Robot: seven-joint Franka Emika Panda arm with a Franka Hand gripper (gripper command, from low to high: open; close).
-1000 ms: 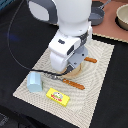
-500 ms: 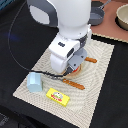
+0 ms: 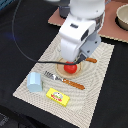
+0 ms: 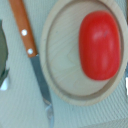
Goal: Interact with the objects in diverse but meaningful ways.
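Hanging low over a woven placemat [image 3: 95, 85], the white robot arm covers only the far edge of a round beige plate [image 4: 60, 60]. A red tomato [image 3: 71, 68] lies on that plate, directly beneath the gripper [image 3: 76, 59]; its fingers are spread. Nearer, a wooden-handled fork [image 3: 64, 80] lies flat. At the exterior view's left stands a pale blue cup [image 3: 35, 81], with a flat yellow packet [image 3: 57, 96] beside it.

Robot lab bench with toy dining set.
A woven placemat [image 3: 95, 80] lies on a black table [image 3: 20, 45]; a robot cable [image 3: 22, 50] trails beside the mat.
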